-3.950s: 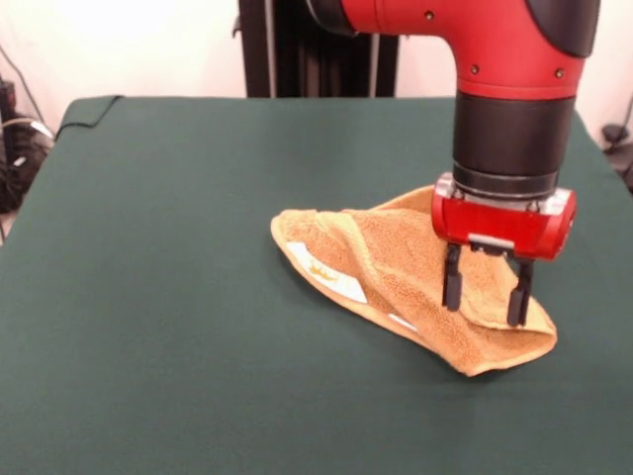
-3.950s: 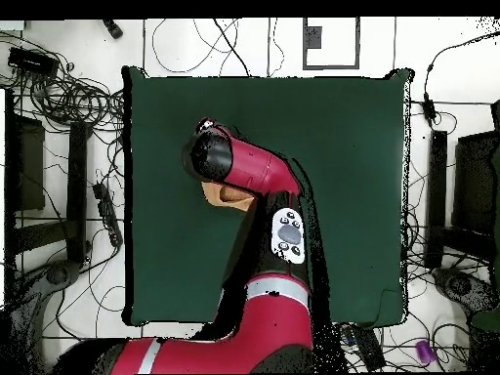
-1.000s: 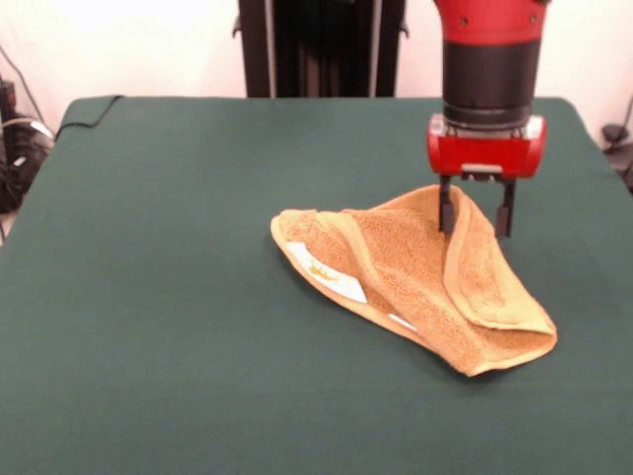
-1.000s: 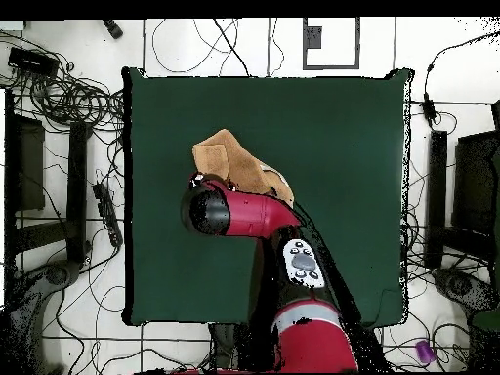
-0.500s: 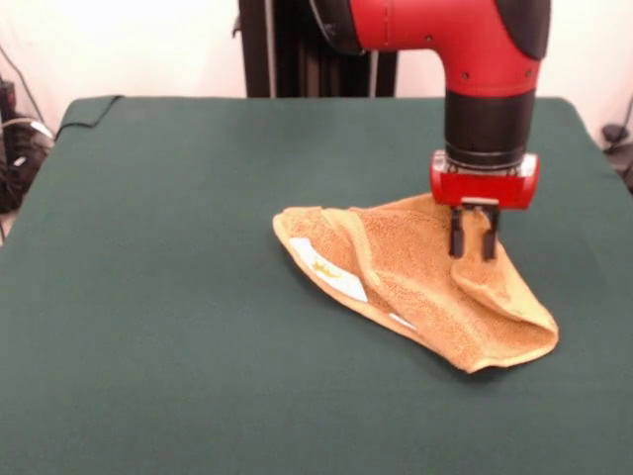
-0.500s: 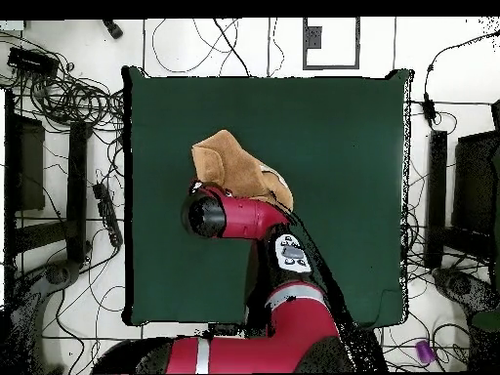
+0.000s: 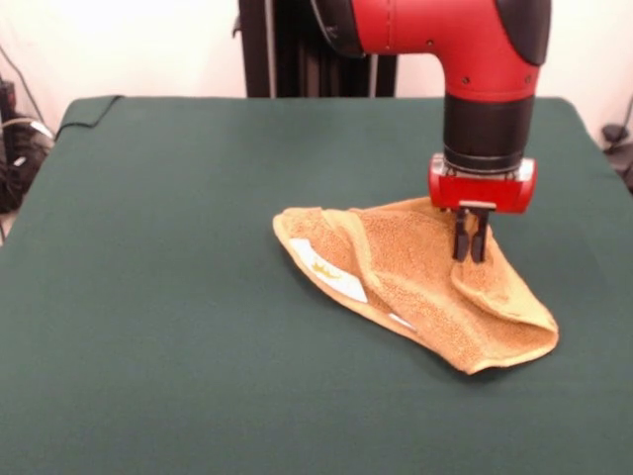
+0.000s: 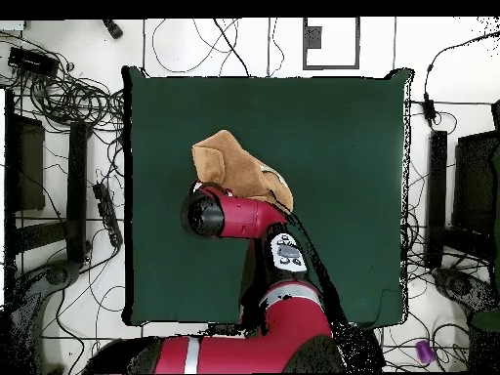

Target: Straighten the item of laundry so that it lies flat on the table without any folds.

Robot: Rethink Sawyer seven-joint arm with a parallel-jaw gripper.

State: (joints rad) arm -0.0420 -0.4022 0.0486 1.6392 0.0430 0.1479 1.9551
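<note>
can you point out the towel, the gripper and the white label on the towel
towel [image 7: 410,272]: front view, on its terry middle
gripper [image 7: 470,255]: front view, between its fingertips, pinched on a towel fold
white label [image 7: 341,284]: front view, on the label's middle

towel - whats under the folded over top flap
Under the flap of the towel is more of the same towel, a lower layer lying on the green table. The gripper is shut on a ridge of the flap. Anything between the layers is hidden.
</note>
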